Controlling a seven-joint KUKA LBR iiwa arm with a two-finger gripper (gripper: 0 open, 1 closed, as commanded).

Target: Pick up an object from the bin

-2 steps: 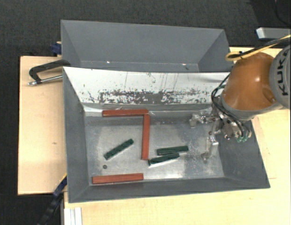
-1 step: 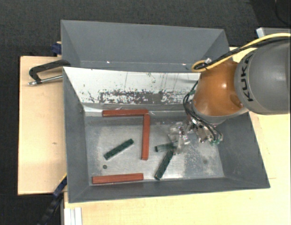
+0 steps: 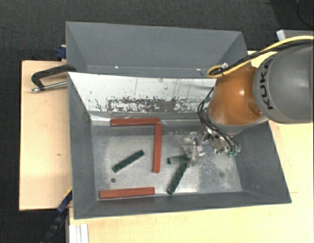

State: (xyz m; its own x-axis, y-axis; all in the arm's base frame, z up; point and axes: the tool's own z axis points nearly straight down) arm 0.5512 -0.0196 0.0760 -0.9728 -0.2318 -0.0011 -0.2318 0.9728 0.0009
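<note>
- The grey sheet-metal bin (image 3: 81, 151) had sloped walls and a scuffed, speckled floor.
- Three flat red-brown bars (image 3: 157, 148) and slim dark green sticks lay scattered on it.
- The gripper (image 3: 196, 148) hung right of centre, just beside a short dark green stick (image 3: 176, 160). Whether it was open could not be told.
- The grey arm casing (image 3: 293, 85), beside a glossy orange cover (image 3: 233, 97), read "KUKA".

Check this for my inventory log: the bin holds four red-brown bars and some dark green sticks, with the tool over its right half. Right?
Not four. The camera view shows three red-brown bars: back bar, middle bar, front bar. The dark green sticks and the tool over the right half of the bin stand as you said.
</note>
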